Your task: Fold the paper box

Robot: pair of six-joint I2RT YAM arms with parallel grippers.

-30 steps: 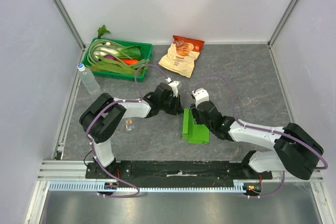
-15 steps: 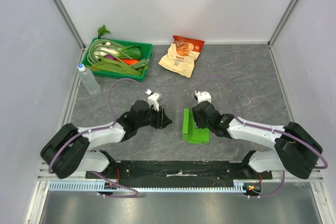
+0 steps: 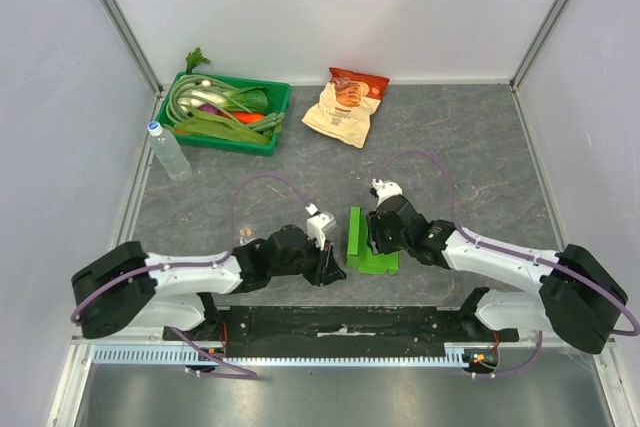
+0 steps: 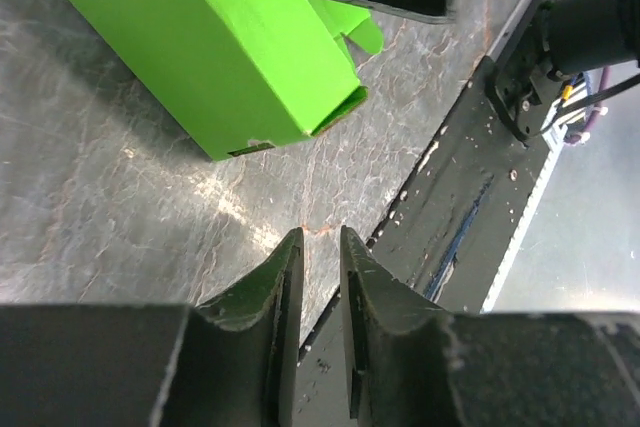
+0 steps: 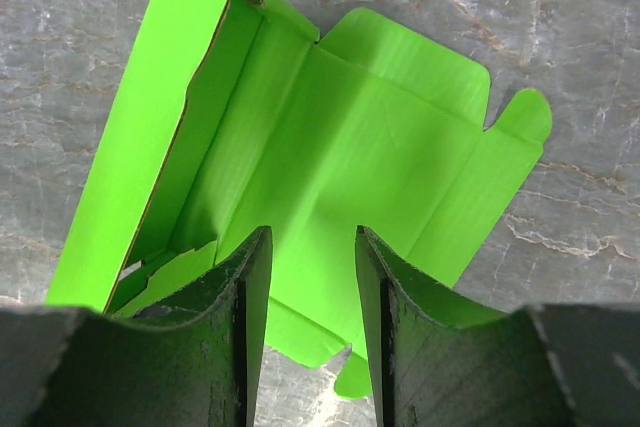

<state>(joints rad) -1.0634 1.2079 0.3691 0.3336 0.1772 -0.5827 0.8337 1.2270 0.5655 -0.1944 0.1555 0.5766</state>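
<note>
Now the right gripper [image 3: 372,232], jaws apart and empty, hides part of the paper box [image 3: 376,259]. The left gripper [image 4: 318,237], jaws a crack apart, holds nothing.

The grey marbled table [image 3: 470,147] carries four things. The box [image 3: 368,242] lies near the table's near edge, its panel and flaps flat on the surface and its left wall standing up. A snack bag [image 3: 346,105] lies flat well beyond the box, toward the back wall. A green tray [image 3: 230,143] of vegetables sits beyond the box and to its left. A clear bottle [image 3: 168,150] lies farther left of the box, beside the tray.
</note>
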